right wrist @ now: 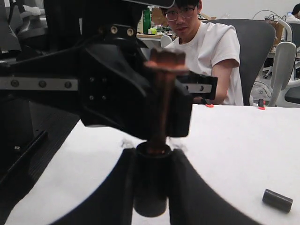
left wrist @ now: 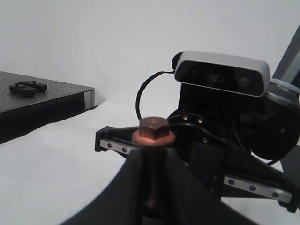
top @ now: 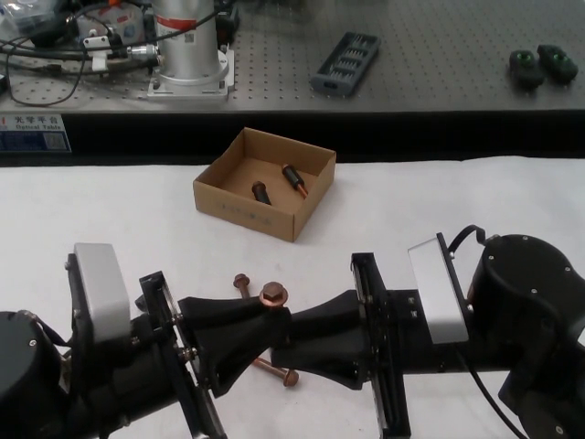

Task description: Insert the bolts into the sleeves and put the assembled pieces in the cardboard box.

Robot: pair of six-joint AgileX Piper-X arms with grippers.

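- At 10 o'clock in the high view, a blue-and-white label [top: 34, 133] sits on the front edge of the grey perforated metal bench [top: 439, 82]. Its print is too small for you to make out.
- Your left gripper [left wrist: 153, 201] is drawn in narrow around the shank of a copper-coloured metal bolt with a flanged hex head [left wrist: 153, 154] and holds it upright. The shank's lower end is hidden between the black fingers [left wrist: 123, 192].
- Two loose copper-coloured bolts lie on the white table cover [top: 110, 201]. The first loose bolt [top: 241, 281] is at 10 o'clock from the held bolt's head, near the left gripper. The second loose bolt [top: 279, 371] is at 6 o'clock, with its shank partly hidden under the grippers.
- The open brown cardboard box [top: 239, 208] sits at 12 o'clock from the held bolt, well apart. Inside lie one black-sleeved assembled piece [top: 261, 191] and another assembled piece [top: 293, 176].
- Your right gripper [right wrist: 151, 199] pinches a short black cylindrical sleeve [right wrist: 151, 180], which stands upright. The bolt's tip sits in the sleeve's mouth, but you cannot tell how deep it goes.
- A spare black sleeve [right wrist: 277, 200] lies on its side on the cover, well apart from the held one.
- At 1 o'clock on the bench rests a grey slotted tray [top: 345, 62]. At 2 o'clock are two dark rounded objects [top: 544, 66] that are hard to identify.
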